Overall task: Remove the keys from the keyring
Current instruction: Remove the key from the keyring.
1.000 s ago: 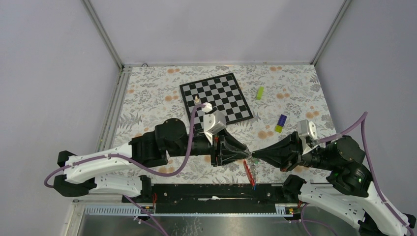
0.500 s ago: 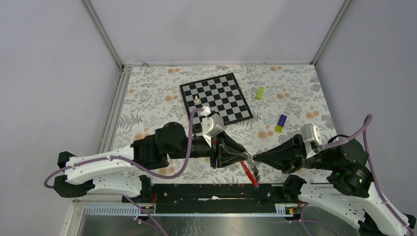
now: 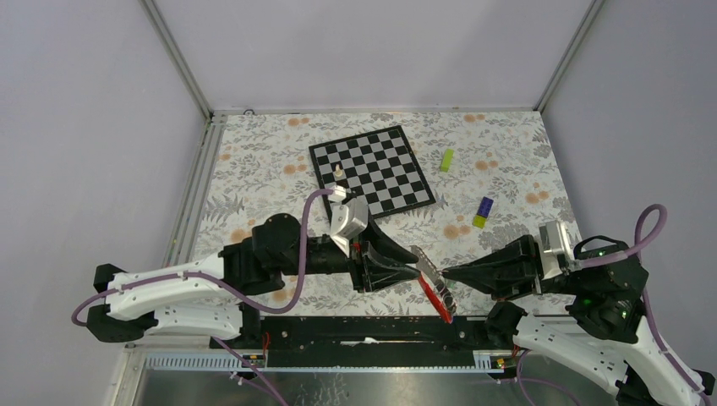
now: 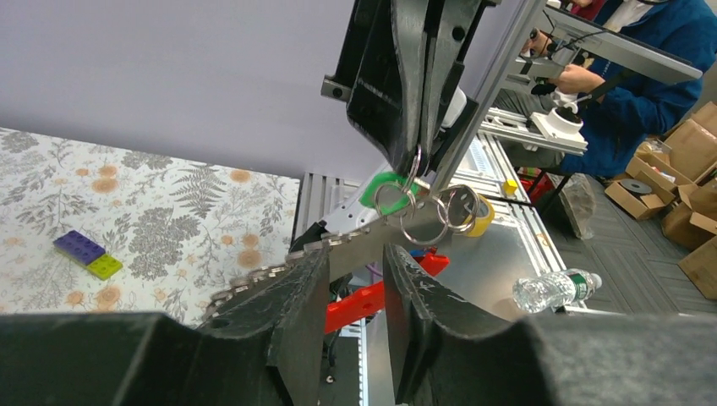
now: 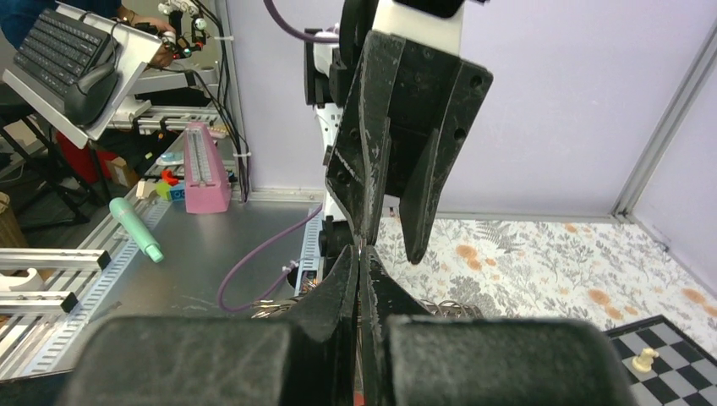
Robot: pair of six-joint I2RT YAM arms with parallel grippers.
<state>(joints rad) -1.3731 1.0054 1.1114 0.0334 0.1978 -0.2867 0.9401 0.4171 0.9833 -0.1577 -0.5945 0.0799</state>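
Left gripper (image 4: 355, 252), jaws partly apart, has a blade of the keys (image 4: 372, 239) across its gap; whether it pinches, I cannot tell. Right gripper (image 4: 417, 152) is clamped on the keyring (image 4: 423, 224), over the tabletop (image 3: 262, 161) near its front edge. Light, stiff, slippery metal, probably best taken by a flat head. The red strap (image 4: 372, 298) dangles beneath, and the 2 grippers crowd each other. The chessboard (image 3: 372, 169) lies well apart.

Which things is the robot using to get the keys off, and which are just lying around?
For the job:
- keys
- keyring with its red strap
- left hand
- right hand, pinching the keyring

Just lying about:
- chessboard
- white chess piece
- lime-green block
- purple-and-yellow block
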